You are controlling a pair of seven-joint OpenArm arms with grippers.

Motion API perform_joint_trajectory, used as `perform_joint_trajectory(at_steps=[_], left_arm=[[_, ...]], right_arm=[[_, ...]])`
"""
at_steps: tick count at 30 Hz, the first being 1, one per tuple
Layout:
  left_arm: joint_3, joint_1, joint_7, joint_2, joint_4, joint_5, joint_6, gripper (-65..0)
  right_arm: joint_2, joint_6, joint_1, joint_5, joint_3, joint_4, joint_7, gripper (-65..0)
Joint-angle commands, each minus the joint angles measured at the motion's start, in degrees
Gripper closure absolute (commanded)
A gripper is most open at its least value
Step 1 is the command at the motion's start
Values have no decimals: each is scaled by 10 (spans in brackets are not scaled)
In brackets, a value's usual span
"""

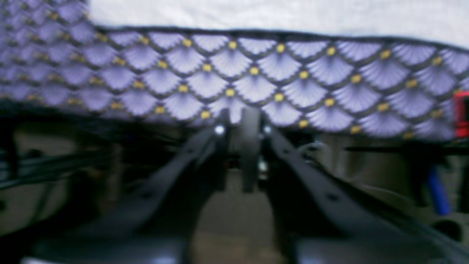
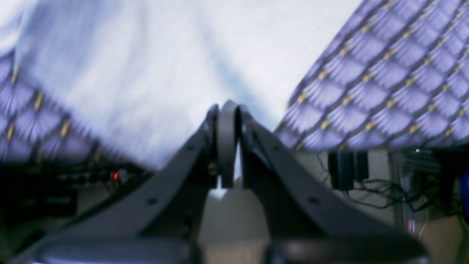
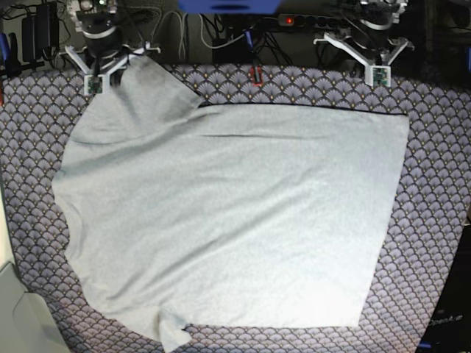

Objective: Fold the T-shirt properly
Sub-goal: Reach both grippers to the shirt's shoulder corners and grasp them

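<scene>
The light grey T-shirt (image 3: 235, 213) lies spread plain side up over most of the table. One sleeve at the back left lies below my right gripper (image 3: 121, 62). In the right wrist view that gripper (image 2: 228, 110) is shut and empty, with pale T-shirt fabric (image 2: 146, 66) below its fingers. My left gripper (image 3: 374, 59) hangs at the back right, apart from the shirt. In the left wrist view it (image 1: 249, 117) is shut and empty above the patterned cloth, with the shirt's edge (image 1: 256, 14) beyond.
A scallop-patterned purple-grey cloth (image 3: 434, 184) covers the table and shows around the shirt in both wrist views (image 1: 256, 73) (image 2: 403, 91). A small red object (image 3: 256, 75) sits at the back edge. A power strip (image 3: 287, 20) and cables lie behind the table.
</scene>
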Motion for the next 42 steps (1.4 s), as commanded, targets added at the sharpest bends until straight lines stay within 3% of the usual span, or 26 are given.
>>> perform_joint_trajectory(at_steps=[1,4,6,9,13,16,20,25,34,42], left_arm=[[-16,5,-12,-2,10,-17,4,-147],[-52,-10,-11,-11,8,-92,4,-296],[-71,-12,-11,-26,6,-123,4,-348],[-94,-21,-10,-40,6,-154,4,-377],[-138,-39,38,-46,6,-179,4,-376],[-182,-56,75,-45,6,-202,4,-376],[-221,-73,104,-46,6,-226,4,-376],[-259,-97,136,-46,6,-229,4,-376],[-269,-110,146,-47,5,-226,3,-376],[-266,-147,146,-46,-22,-224,3,-376]], right_arm=[[-1,-1,12,1,8,10,5,-83],[0,-1,53,1,29,10,-15,-197],[0,-1,73,1,44,9,-25,-247],[0,0,100,24,70,7,-37,-293],[7,3,139,133,127,-21,-82,-327],[14,47,168,195,164,-61,-130,-329],[11,83,180,220,194,-109,-147,-328],[11,84,175,254,195,-159,-146,-328],[-29,85,141,256,166,-156,-146,-326],[-33,85,133,256,134,-161,-149,-227]])
